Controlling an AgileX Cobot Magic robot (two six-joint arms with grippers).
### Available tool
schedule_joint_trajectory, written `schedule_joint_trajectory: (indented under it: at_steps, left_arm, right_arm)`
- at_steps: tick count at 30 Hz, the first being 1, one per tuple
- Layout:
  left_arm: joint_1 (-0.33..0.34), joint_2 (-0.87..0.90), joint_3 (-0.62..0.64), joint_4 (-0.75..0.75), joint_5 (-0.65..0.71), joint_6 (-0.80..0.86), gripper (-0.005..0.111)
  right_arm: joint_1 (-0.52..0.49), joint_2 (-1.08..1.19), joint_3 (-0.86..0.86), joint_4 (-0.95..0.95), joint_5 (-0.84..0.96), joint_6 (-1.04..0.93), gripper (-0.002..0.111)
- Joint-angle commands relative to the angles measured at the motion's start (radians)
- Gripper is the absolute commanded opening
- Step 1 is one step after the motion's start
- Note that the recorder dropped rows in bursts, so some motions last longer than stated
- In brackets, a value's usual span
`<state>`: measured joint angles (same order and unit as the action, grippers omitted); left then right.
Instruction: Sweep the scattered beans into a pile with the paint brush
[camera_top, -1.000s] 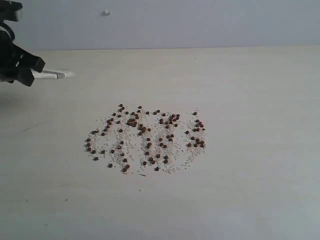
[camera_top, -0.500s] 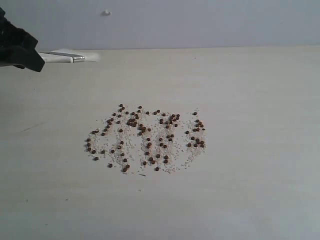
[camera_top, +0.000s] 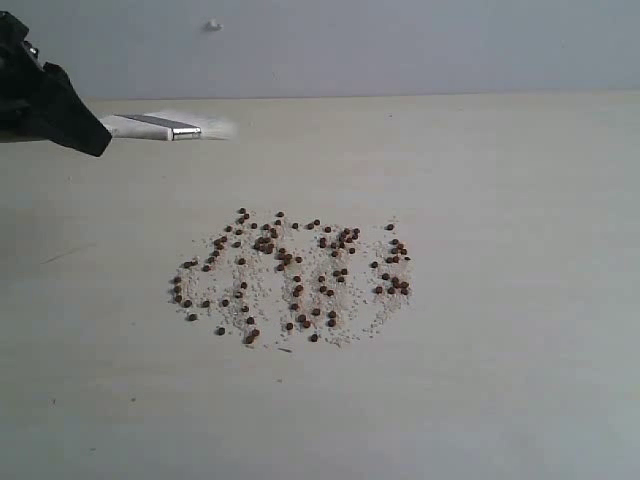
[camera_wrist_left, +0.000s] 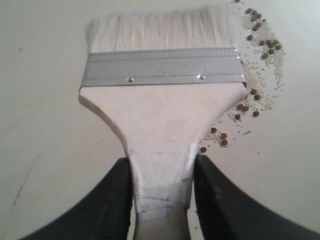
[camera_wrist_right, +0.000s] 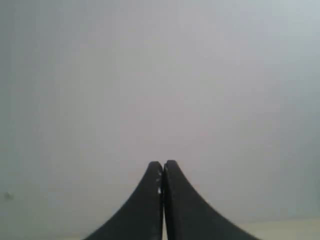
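Could not see the paint brush (camera_wrist_left: 160, 115) handle's end, buried inside the left claw (camera_wrist_left: 162, 170). Found bristles ahead of that claw blurred in the exterior view. Lost some beans (camera_wrist_left: 260, 45) beyond it past the picture's edge.

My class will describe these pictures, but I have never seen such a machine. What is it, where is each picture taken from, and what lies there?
It is a robot with two arms, each ending in a two-fingered hand. The wide picture comes from a camera off the arms; the other two come from a camera on each wrist. On the pale table lie scattered reddish-brown beans in pale grit. The left hand grips a flat paint brush by its wooden handle, clear of the beans. The right hand is shut and holds nothing.
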<state>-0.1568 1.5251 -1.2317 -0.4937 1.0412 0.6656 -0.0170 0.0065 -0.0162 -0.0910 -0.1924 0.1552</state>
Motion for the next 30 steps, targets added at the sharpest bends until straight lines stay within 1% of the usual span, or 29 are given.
schedule_joint_trajectory:
  at_steps: [1, 3, 4, 6, 11, 13, 16, 20, 22, 25, 28, 29, 30]
  left_arm:
    - [-0.005, -0.012, -0.001, -0.076, 0.04, 0.055, 0.0]
    - [-0.005, -0.012, -0.001, -0.093, 0.053, 0.068, 0.0]
    - [-0.005, -0.012, -0.001, -0.103, 0.053, 0.07, 0.0]
    - [-0.005, -0.012, -0.001, -0.111, 0.053, 0.072, 0.0]
    - [-0.005, -0.012, -0.001, -0.111, 0.053, 0.078, 0.0]
    - [-0.005, -0.012, -0.001, -0.111, 0.053, 0.08, 0.0]
    - [-0.005, -0.012, -0.001, -0.113, 0.049, 0.087, 0.0]
    - [-0.005, -0.012, -0.001, -0.115, 0.047, 0.087, 0.0]
    - [-0.005, -0.012, -0.001, -0.115, 0.047, 0.087, 0.0]
    - [-0.005, -0.012, -0.001, -0.115, 0.044, 0.087, 0.0]
    - [-0.005, -0.012, -0.001, -0.115, 0.034, 0.087, 0.0]
    - [-0.005, -0.009, -0.001, -0.115, 0.034, 0.087, 0.0]
    - [-0.005, 0.004, -0.014, -0.115, 0.048, 0.075, 0.0]
  right_arm:
    - [-0.007, -0.006, -0.001, 0.013, -0.152, 0.274, 0.0]
    - [-0.007, -0.006, -0.001, 0.085, -0.227, 0.277, 0.0]
    - [-0.007, -0.006, -0.001, 0.126, -0.269, 0.312, 0.0]
    - [-0.007, -0.006, -0.001, 0.147, -0.284, 0.394, 0.0]
    - [-0.007, -0.006, -0.001, 0.225, -0.345, 0.416, 0.0]
    - [-0.007, -0.006, -0.014, 0.234, -0.358, 0.391, 0.0]
    - [-0.007, 0.088, -0.1, 0.29, -0.28, 0.239, 0.0]
    - [-0.007, 0.308, -0.327, 0.294, -0.039, -0.023, 0.0]
    - [-0.007, 0.422, -0.454, 0.292, 0.12, -0.139, 0.0]
    - [-0.007, 0.598, -0.653, 0.292, 0.407, -0.351, 0.0]
    - [-0.007, 0.736, -0.811, 0.316, 0.696, -0.639, 0.0]
    - [-0.007, 0.786, -0.844, 0.357, 0.782, -0.738, 0.0]
    - [-0.007, 0.843, -0.874, 0.466, 0.92, -0.957, 0.0]
